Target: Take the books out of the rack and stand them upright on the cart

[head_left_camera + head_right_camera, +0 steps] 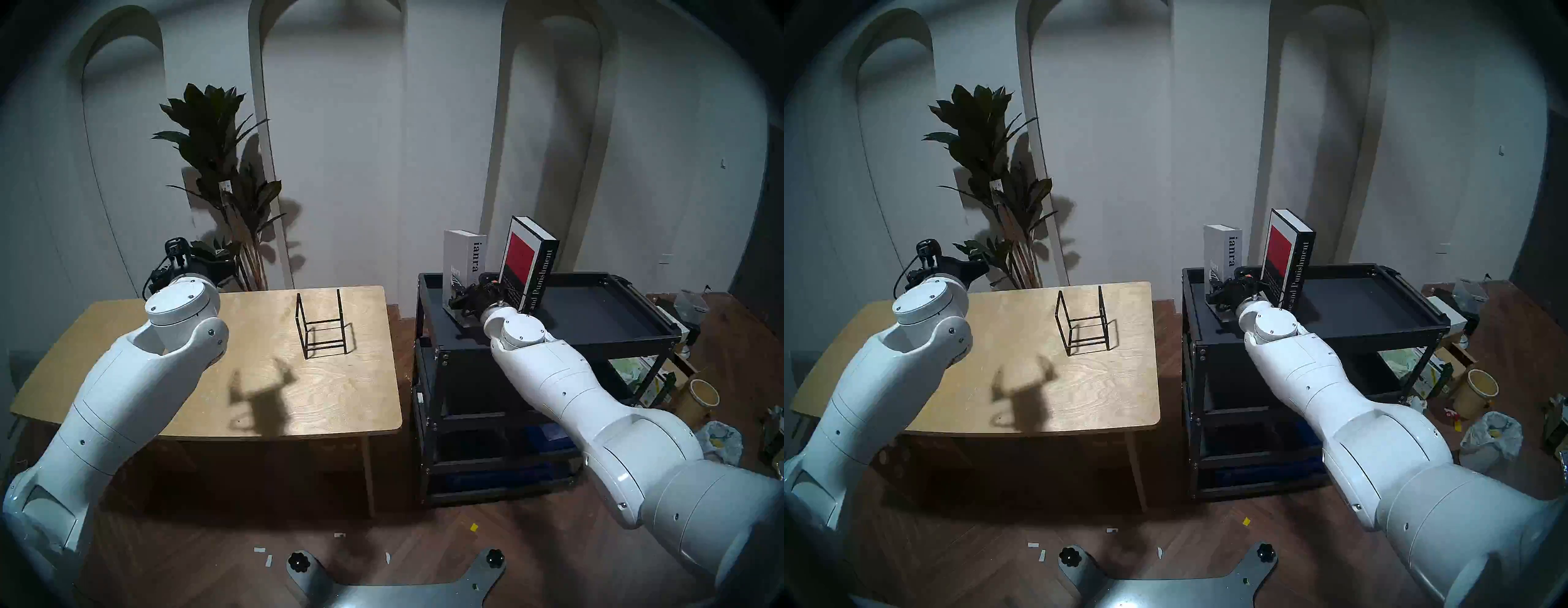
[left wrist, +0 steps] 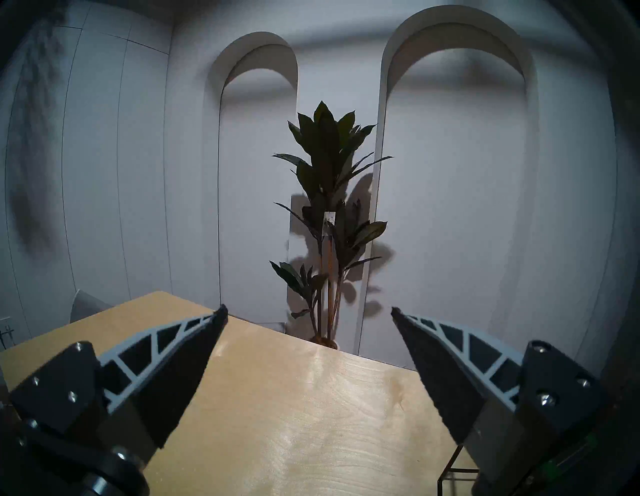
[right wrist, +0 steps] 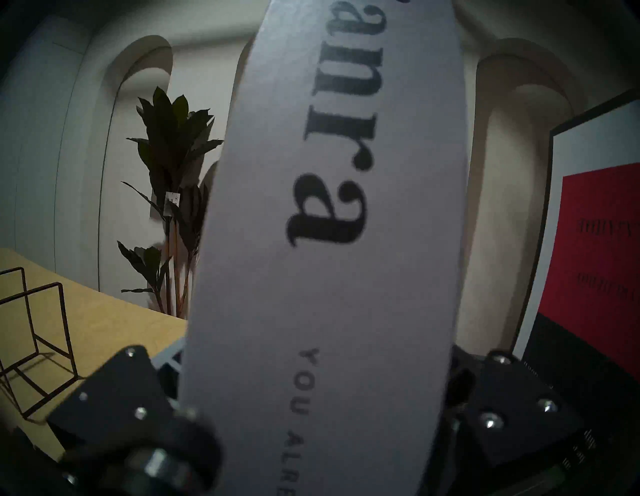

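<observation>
The pale grey-white book (image 1: 462, 263) with "ianra" on its spine stands upright at the left end of the black cart's top tray (image 1: 594, 314). My right gripper (image 1: 460, 301) is shut on its lower part. The spine fills the right wrist view (image 3: 329, 242) and hides the fingertips. The taller black book (image 1: 528, 263) with the red-black cover stands upright on the tray just to the right, leaning slightly. The black wire rack (image 1: 340, 318) stands empty on the wooden table (image 1: 254, 382). My left gripper (image 2: 309, 309) is open and empty above the table's far left part.
A tall potted plant (image 1: 220, 170) stands behind the table against the wall. The cart's lower shelves hold dark items. A bucket (image 1: 702, 395), a plastic bag (image 1: 721, 441) and other clutter lie on the floor to the right of the cart.
</observation>
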Robot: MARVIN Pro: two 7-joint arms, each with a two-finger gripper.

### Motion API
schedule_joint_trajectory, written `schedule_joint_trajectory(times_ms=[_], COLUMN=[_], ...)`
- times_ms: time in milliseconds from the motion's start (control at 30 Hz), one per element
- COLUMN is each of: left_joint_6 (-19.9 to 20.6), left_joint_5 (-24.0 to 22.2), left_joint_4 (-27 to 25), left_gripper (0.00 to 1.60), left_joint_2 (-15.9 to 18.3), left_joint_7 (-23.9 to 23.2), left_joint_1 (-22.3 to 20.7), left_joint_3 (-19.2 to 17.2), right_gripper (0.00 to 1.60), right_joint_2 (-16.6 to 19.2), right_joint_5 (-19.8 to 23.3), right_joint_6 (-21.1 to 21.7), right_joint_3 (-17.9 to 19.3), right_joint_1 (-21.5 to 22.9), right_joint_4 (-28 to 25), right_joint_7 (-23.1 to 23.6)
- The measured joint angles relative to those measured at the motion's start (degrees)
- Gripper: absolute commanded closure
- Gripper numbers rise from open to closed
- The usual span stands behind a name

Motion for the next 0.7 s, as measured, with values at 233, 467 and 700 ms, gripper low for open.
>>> schedule_joint_trajectory(times_ms=[233, 467, 700], left_joint_6=[0.01, 0.05, 0.09], left_joint_5=[-0.01, -0.25, -0.66], left_joint_4=[-0.69, -1.91, -2.87], left_gripper=[0.0, 0.0, 0.0], left_joint_2=[0.24, 0.64, 1.23], left_joint_7=[0.83, 1.5, 2.16], left_joint_1=[0.13, 0.49, 1.08], left_joint_3=[0.0, -0.06, -0.23], right_gripper=[1.6, 1.6, 1.6], right_joint_2=[-0.77, -0.89, -0.28], right_joint_5=[-0.62, -2.4, -3.3], right_joint_6=[1.19, 6.25, 9.08], right_joint_3=[-0.21, -1.64, -2.57], right_joint_1=[1.31, 2.47, 2.58], right_joint_4=[1.56, 0.65, -0.89], right_joint_7=[-0.64, -2.02, -2.21])
